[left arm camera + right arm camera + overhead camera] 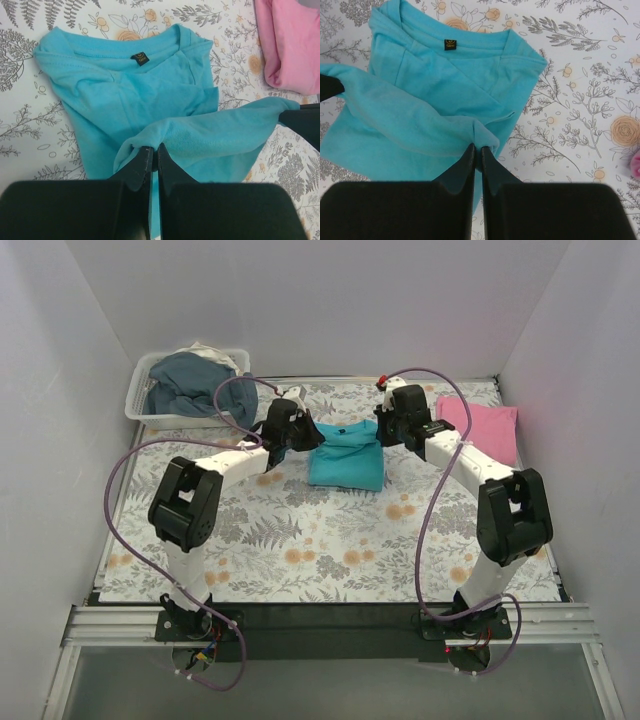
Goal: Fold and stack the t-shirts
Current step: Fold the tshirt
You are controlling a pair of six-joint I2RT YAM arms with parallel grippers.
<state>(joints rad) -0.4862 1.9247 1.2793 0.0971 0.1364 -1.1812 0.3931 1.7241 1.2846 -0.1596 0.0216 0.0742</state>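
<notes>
Near the middle of the floral tablecloth (300,540) lies the teal t-shirt (345,455), between the two arms, with the pink t-shirt (480,425) already folded and parked off to the right and a clear bin (138,405) of darker clothes at the far left corner. The left gripper (155,148) is pinched tight on one corner of the teal fabric, and the right gripper (476,146) is closed just as narrowly on the opposite corner, so a band of cloth hangs stretched between them above the rest of the shirt. That paired, raised hold looks chosen to keep the edge taut and straight, so it can be carried over the body as one clean fold rather than bunching. The sleeves are already tucked inward, leaving a rough rectangle whose long axis runs from the arms' side toward the far wall. Its collar (100,50), with the small dark label just below it, points away from the arm bases, while the lifted edge runs crosswise, left to right. By this reading, the halving fold is under way and stacking onto the pink one is not yet done.
</notes>
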